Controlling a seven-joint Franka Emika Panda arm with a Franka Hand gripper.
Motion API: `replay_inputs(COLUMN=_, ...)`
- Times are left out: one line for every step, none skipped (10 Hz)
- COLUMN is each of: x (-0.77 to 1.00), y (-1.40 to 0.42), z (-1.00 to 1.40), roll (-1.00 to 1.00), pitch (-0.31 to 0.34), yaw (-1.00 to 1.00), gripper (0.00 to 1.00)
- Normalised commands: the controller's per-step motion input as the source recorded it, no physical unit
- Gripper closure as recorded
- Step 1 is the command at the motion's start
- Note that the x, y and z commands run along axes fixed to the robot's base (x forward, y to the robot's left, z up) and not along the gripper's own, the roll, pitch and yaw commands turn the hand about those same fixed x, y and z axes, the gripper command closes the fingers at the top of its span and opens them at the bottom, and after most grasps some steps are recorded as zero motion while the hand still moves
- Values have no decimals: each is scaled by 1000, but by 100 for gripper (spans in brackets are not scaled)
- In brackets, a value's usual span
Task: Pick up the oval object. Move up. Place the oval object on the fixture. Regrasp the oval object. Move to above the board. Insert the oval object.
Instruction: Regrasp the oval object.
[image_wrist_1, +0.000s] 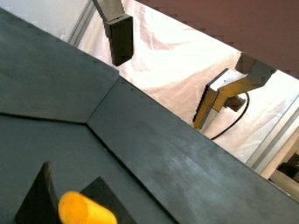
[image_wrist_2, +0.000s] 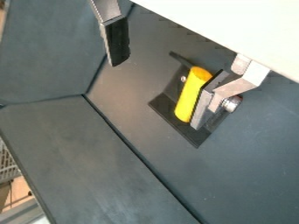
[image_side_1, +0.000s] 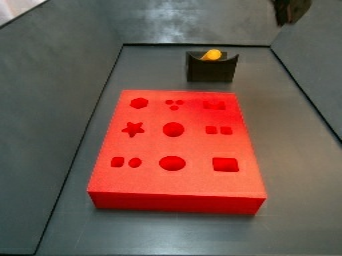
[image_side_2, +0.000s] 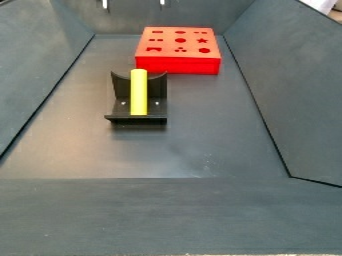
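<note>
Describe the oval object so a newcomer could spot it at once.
Start from the big red board on the dark floor; beside it stands the small black fixture. The oval object lies in it: a smooth yellow peg, the only yellow thing there. The end effector, open, is above it in a wrist view.

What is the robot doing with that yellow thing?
Right now the robot is not holding anything. The yellow oval object is resting on the dark fixture on the floor of the grey box. The gripper is up above it, open, with nothing between its fingers. The red board with shaped holes sits a little way off, and all its holes look empty.
</note>
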Motion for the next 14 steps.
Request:
replay_inputs(x=46, y=65, z=-1000, roll=192, pitch=36, yaw=166, gripper=0)
replay_inputs(x=57, y=60, z=-1000, roll=155, pitch=10, yaw=158, gripper=0)
replay_inputs(x=68, y=58, z=-1000, roll=123, pitch=-15, yaw=146, gripper=0)
replay_inputs(x=79, y=53, z=-1000, roll=100, pitch=-54, yaw=123, gripper=0)
replay_inputs(x=86, y=49, z=-1000, roll=88, pitch=-79, yaw=106, gripper=0)
replay_inputs(x=91, y=45, z=-1000, roll=82, pitch=-91, yaw=89, gripper=0)
replay_inputs(x=103, y=42, z=-1000, roll=74, pitch=-109, yaw=51, gripper=0)
replay_inputs(x=108, y=38, z=-1000, roll=73, pitch=-107, yaw=31, gripper=0)
replay_inputs(x=107, y=24, z=-897, roll=69, pitch=-100, yaw=2, gripper=0)
replay_inputs(x=91, y=17, z=-696, roll=72, pitch=-83, yaw=-18, gripper=0)
replay_inputs(x=82, y=13, z=-550, roll=67, pitch=-69, yaw=-27, gripper=0)
replay_inputs(x=76, y=11, z=-451, roll=65, pitch=-56, yaw=-31, gripper=0)
replay_inputs(x=73, y=8, z=-265, roll=62, pitch=-42, yaw=-32, gripper=0)
replay_inputs(x=23, y=-2, z=-191, roll=49, pitch=-19, yaw=-29, gripper=0)
